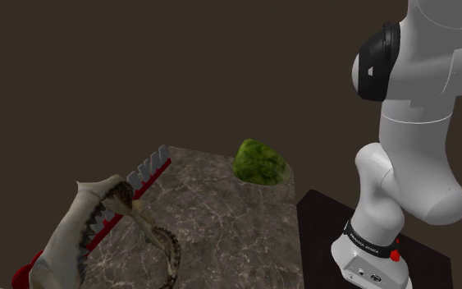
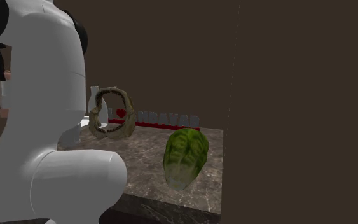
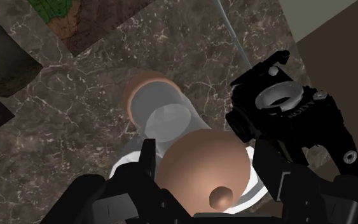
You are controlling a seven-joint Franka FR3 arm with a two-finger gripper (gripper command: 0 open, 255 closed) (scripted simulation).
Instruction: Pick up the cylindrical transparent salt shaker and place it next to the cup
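The black gripper's (image 3: 204, 159) two fingers clasp the cylindrical salt shaker (image 3: 171, 124) at its top. The shaker has a clear glassy body, a rounded copper-brown cap with a small knob, and a brown base. It hangs over the dark veined marble countertop (image 3: 75, 127), just beside a black camera (image 3: 279, 102).

Salt shaker (image 3: 171, 124): clear cylinder, copper-coloured domed cap with a small knob, matching base.
Pose: cap end toward the claw (image 3: 206, 156), clasped at the cap.
Place: over the dark marbled tabletop (image 3: 75, 114).

Veined marble counter (image 1: 221, 222); clear glassy shaker (image 3: 166, 119)
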